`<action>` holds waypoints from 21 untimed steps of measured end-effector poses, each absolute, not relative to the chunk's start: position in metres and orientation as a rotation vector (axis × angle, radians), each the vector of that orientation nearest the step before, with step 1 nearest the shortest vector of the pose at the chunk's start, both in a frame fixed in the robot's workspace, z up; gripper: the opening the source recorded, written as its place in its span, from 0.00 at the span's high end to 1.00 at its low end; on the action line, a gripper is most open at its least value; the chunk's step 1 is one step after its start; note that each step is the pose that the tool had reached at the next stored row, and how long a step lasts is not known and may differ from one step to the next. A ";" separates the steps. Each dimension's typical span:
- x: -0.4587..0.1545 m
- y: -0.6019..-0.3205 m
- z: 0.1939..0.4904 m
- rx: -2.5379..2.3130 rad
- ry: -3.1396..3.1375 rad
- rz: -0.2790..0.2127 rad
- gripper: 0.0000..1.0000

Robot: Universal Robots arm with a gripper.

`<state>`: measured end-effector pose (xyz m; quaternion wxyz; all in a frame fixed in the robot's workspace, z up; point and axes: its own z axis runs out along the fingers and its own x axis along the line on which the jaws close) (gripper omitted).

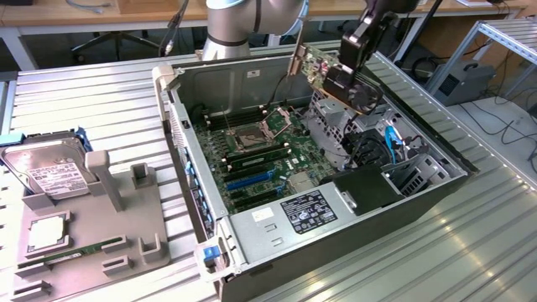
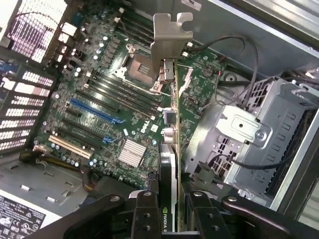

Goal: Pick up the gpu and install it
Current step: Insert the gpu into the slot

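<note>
The gpu [image 1: 334, 74] hangs tilted in the air above the open computer case [image 1: 180, 113], over its far right part near the drive cage. It is a slim card with a green board, a black fan face and a silver end bracket [image 1: 295, 60]. My gripper [image 1: 353, 53] is shut on its upper edge. In the wrist view the gpu [image 2: 168, 164] shows edge-on between the gripper [image 2: 172, 201] fingers [image 2: 144, 204], its bracket [image 2: 172, 35] pointing away. Below it lies the motherboard [image 2: 109, 99] with blue and black expansion slots [image 2: 92, 112].
A metal drive cage [image 2: 259, 134] with cables stands close beside the card. The power supply [image 1: 310, 211] fills the case's near corner. At the exterior view's left, a grey fixture [image 1: 126, 214] holds a hard drive [image 1: 50, 170], a processor [image 1: 46, 229] and a memory stick [image 1: 71, 255].
</note>
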<state>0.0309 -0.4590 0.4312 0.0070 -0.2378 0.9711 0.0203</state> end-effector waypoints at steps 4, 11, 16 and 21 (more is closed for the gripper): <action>0.031 -0.459 0.430 -0.952 2.981 0.065 0.73; 0.031 -0.459 0.428 -1.233 2.881 0.066 0.73; 0.031 -0.459 0.427 -1.471 2.771 0.067 0.73; 0.031 -0.459 0.425 -1.686 2.650 0.068 0.73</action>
